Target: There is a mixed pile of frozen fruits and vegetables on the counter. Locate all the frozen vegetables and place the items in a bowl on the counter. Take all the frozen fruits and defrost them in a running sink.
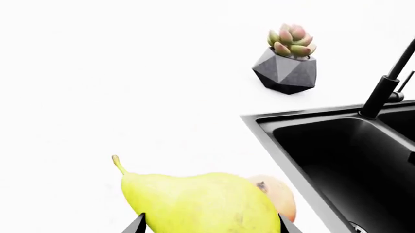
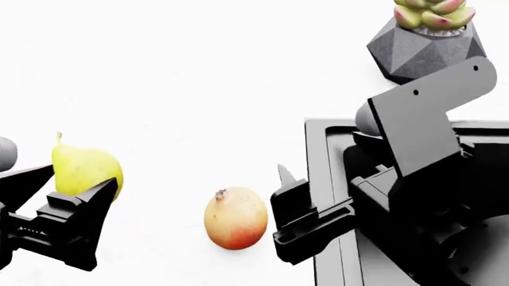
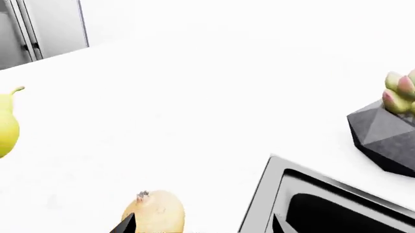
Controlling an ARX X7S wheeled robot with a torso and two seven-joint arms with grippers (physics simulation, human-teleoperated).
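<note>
White counter (image 2: 175, 89); yellow-green pear (image 2: 82, 168) between left tool (image 2: 75, 193) fingers.

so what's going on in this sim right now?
A two-armed robot is sorting fruit on the white counter. Its left gripper is around the yellow-green pear, fingers on either side; whether it is gripped or lifted cannot be told. The right gripper is open and empty beside the yellow-red fruit, which lies on the counter just left of the black sink. A potted succulent stands behind the sink. No water is seen running.
</note>
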